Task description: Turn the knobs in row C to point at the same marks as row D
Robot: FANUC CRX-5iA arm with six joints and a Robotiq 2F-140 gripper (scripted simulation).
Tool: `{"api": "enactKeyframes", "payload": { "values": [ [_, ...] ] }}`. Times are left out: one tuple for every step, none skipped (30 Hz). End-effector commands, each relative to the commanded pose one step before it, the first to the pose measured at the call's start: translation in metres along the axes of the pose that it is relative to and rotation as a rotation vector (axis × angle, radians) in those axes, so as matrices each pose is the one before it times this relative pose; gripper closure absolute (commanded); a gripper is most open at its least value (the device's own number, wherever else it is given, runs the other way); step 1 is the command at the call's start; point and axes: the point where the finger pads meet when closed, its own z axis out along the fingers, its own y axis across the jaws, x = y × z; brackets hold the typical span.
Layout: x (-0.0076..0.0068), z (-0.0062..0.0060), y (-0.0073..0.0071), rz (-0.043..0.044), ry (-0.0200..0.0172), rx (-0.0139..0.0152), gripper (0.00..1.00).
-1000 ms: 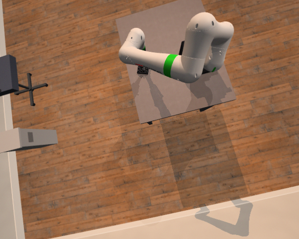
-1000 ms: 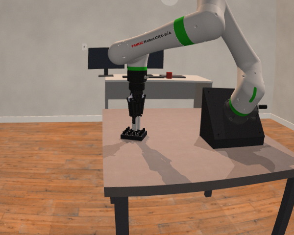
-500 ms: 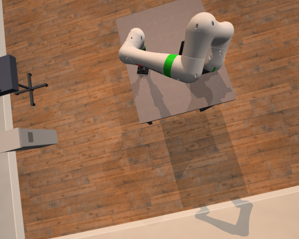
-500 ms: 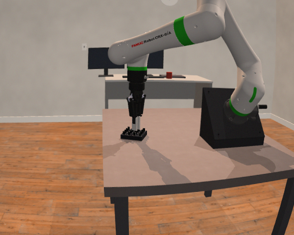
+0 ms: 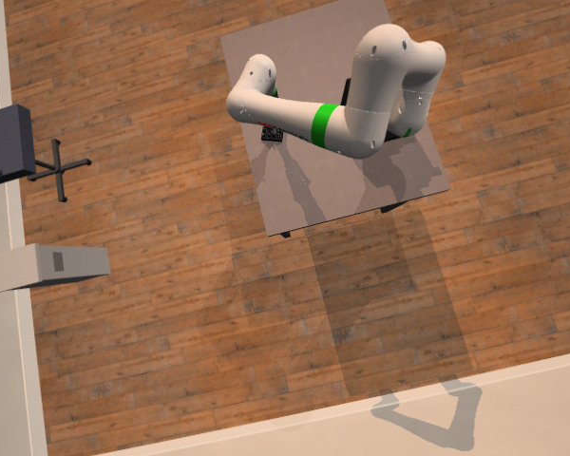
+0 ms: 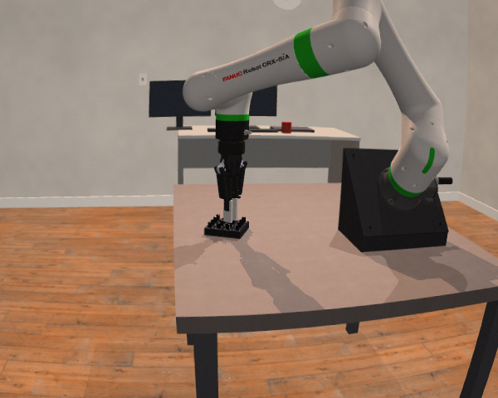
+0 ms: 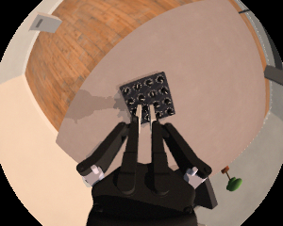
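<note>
A small, square, black knob box (image 6: 226, 229) with rows of short black knobs is seen standing on the pale brown rectangular table top (image 6: 309, 265), towards its left side in the exterior view and well apart from the black wedge-shaped arm pedestal (image 6: 360, 231). The white six-joint arm with green rings (image 6: 283, 64) is bent over the table, and its black 2-finger gripper (image 6: 230, 215) is pointed straight down onto the knob box.

In the wrist view the knob box (image 7: 151, 96) is seen just beyond the gripper (image 7: 145, 115), with the 2 fingers brought close together and nearly parallel, their tips reaching in among the knobs near the edge of the box that faces the camera. The fingers are set narrowly, with only a slim gap between them. Whether a knob is clasped between the tips cannot be told, since the knobs are too small and dark. The white lines and the printed names are not legible in any view.

In the top view only the upper part of the knob box (image 5: 272, 134) is hidden beneath the arm's forearm.
</note>
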Motion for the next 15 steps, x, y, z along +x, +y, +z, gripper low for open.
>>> {"api": "enactKeyframes", "payload": {
  "values": [
    [0.00019,0.00057,0.00004,0.00005,0.00050,-0.00001,0.88],
    [0.00000,0.00000,0.00000,0.00000,0.00000,0.00000,0.88],
    [0.00000,0.00083,0.00000,0.00000,0.00000,0.00000,0.88],
    [0.00000,0.00086,0.00000,0.00000,0.00000,0.00000,0.88],
    [0.00000,0.00087,0.00000,0.00000,0.00000,0.00000,0.88],
    [0.00000,0.00087,0.00000,0.00000,0.00000,0.00000,0.88],
    [0.00000,0.00085,0.00000,0.00000,0.00000,0.00000,0.88],
    [0.00000,0.00082,0.00000,0.00000,0.00000,0.00000,0.88],
    [0.00000,0.00077,0.00000,0.00000,0.00000,0.00000,0.88],
    [0.00000,0.00071,0.00000,0.00000,0.00000,0.00000,0.88],
    [0.00000,0.00064,0.00000,0.00000,0.00000,0.00000,0.88],
    [0.00000,0.00056,0.00000,0.00000,0.00000,0.00000,0.88],
    [0.00000,0.00048,0.00000,0.00000,0.00000,0.00000,0.88],
    [0.00000,0.00039,0.00000,0.00000,0.00000,0.00000,0.88],
    [0.00000,0.00030,0.00000,0.00000,0.00000,0.00000,0.88]
  ]
}}
